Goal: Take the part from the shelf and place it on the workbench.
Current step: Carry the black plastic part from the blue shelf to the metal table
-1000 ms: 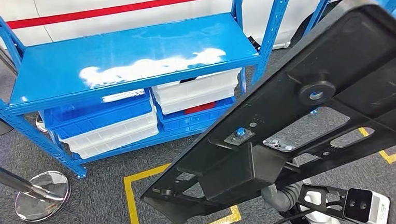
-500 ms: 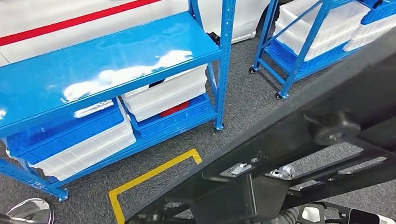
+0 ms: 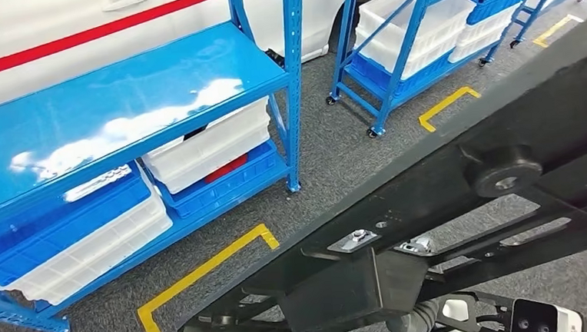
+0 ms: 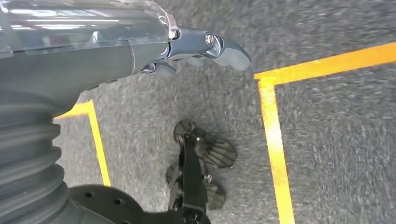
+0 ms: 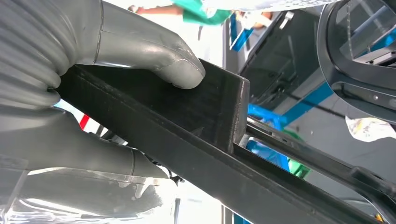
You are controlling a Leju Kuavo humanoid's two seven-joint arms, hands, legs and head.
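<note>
Above grey carpet (image 3: pixel 336 163), right hand (image 5: pixel 70 88) grips black part (image 3: pixel 462 202).

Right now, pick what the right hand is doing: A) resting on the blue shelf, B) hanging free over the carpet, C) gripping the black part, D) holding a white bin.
C: in the right wrist view the right hand grips the black part, thumb pressed on its upper face, and the head view shows the part carried above the carpet.
</note>
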